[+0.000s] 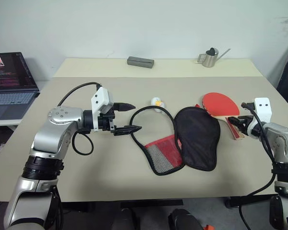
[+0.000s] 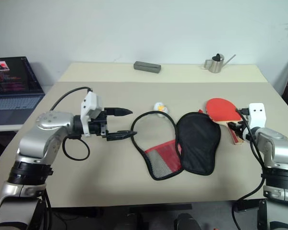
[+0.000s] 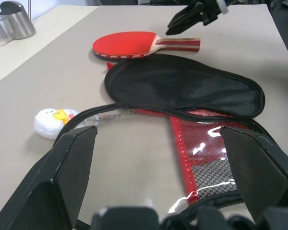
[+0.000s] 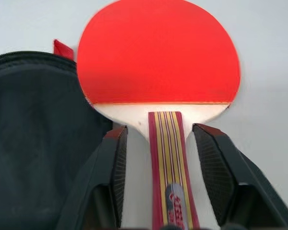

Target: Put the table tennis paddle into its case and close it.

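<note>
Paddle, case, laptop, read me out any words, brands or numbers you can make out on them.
No text here can be read.
Table tennis paddle: a red and grey logo on the handle, too blurred to read.
Case: no print legible.
Laptop: lines of text on its screen, too small to read.

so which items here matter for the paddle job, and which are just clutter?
Job: paddle; case, open flat; right tool, fingers either side of the paddle handle; left tool, open by the case.
Clutter: laptop; metal pitcher; grey block.
</note>
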